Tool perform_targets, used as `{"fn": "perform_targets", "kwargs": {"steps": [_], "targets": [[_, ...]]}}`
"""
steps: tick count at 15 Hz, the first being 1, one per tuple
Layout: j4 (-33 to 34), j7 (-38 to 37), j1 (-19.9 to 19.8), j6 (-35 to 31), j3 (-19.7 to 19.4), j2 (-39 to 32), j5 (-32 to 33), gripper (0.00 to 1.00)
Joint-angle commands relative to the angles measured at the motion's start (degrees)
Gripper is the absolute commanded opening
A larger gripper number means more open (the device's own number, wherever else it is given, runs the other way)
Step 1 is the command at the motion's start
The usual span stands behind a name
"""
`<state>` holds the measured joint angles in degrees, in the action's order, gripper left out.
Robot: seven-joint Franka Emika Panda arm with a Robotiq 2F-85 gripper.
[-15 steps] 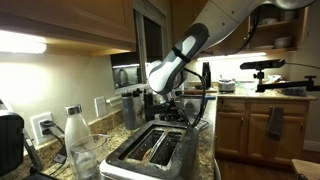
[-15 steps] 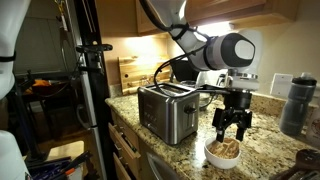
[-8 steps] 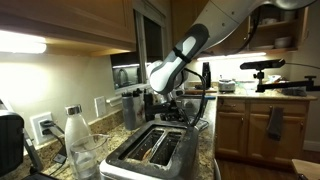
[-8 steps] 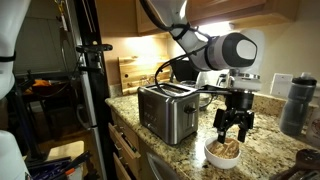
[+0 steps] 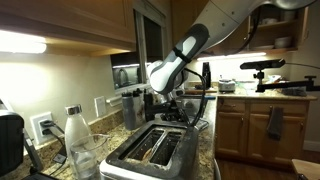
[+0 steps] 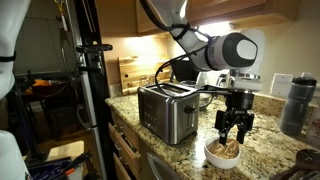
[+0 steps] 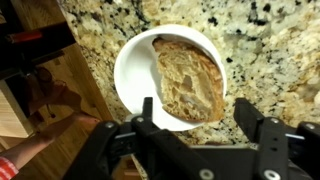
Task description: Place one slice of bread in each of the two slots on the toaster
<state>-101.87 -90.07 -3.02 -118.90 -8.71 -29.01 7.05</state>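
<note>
A round white bowl is placed on the speckled granite worktop, just beside the worktop's edge. One thin tan-brown slice of bread is laid inside it and covers most of the bowl's inner part. The black two-finger tool is held directly over the bowl with its fingers apart, one at each side of the slice, and no contact with the bread is seen. The wide shiny stainless-steel toaster is set on the same worktop, near the bowl but not touching it. Its two long dark slots are shown in an exterior view, but the picture is dim, so possibly something lies in them. A tall glass bottle is seen beside the toaster.
</note>
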Motion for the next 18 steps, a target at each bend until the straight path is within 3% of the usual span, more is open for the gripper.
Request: {"fn": "perform_targets", "kwargs": {"steps": [1,5,7,8,10,18], "targets": [[0.28,0.01,0.48,-0.12,-0.81,-0.09,-1.04,0.52],[0.41,0.04,0.48,-0.01,-0.83,-0.08,-0.99,0.26],[0.47,0.01,0.51,0.02,-0.85,-0.04,-0.93,0.18],[0.50,-0.02,0.52,0.03,-0.87,-0.04,-0.91,0.07],[0.59,-0.02,0.50,0.06,-0.92,0.03,-0.87,0.03],[0.94,-0.33,0.81,0.52,-1.23,0.83,-0.20,0.06]]}}
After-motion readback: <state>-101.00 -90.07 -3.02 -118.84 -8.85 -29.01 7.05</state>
